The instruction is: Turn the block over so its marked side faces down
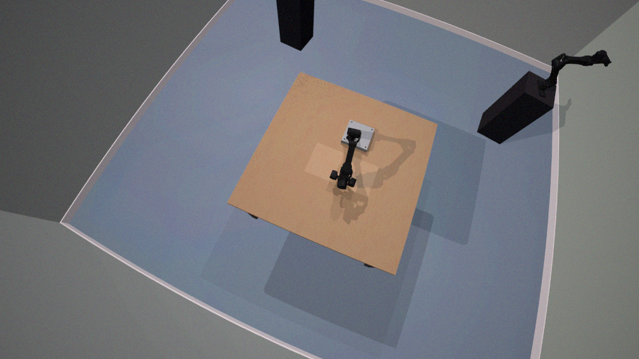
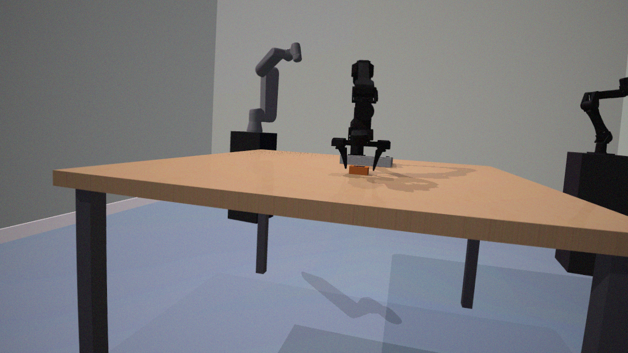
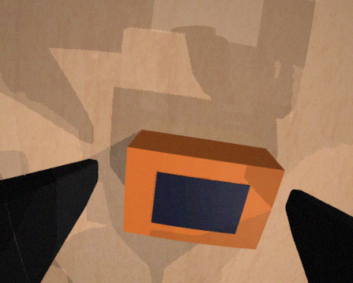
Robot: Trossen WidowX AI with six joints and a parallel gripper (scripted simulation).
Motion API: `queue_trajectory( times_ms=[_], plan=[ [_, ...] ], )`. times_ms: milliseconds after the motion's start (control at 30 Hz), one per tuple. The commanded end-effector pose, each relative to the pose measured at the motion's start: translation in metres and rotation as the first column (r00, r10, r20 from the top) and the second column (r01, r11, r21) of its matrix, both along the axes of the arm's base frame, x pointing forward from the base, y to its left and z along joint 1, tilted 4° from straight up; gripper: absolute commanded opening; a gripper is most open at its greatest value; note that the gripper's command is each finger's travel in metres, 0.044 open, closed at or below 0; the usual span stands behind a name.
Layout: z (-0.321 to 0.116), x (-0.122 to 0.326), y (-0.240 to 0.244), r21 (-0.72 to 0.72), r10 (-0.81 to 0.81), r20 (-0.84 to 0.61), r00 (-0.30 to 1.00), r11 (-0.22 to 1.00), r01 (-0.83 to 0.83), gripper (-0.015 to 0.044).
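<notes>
wooden table stands on blue floor; grey walls at twelve o'clock. gripper spread wide, straddling orange block, dark marked side up.

A wooden table on dark legs fills the exterior view. Near its far edge a black arm stands upright on a grey base plate. Its gripper points straight down with the fingers spread wide, one on each side of a small orange block that lies flat on the table. The fingertips reach down close to the block's top, apart from it. Beyond the far left corner a grey arm stands on a black stand; past the right edge another black arm is on a second stand.
</notes>
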State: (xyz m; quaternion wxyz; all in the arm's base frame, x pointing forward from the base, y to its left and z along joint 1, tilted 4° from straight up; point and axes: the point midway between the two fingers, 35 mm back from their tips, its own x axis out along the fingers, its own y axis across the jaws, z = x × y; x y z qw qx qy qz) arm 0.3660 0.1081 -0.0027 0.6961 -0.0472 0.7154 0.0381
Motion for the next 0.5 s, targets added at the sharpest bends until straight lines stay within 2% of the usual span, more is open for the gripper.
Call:
queue_trajectory(
  times_ms=[0, 133, 467],
  plan=[
    [-0.0057, -0.0019, -0.0018, -0.008, 0.003, -0.007, 1.0, 1.0, -0.003, 0.0387],
    [-0.0057, -0.0019, -0.0018, -0.008, 0.003, -0.007, 1.0, 1.0, -0.003, 0.0282],
    [-0.0057, -0.0019, -0.0018, -0.008, 0.003, -0.007, 1.0, 1.0, -0.003, 0.0216]
  ],
)
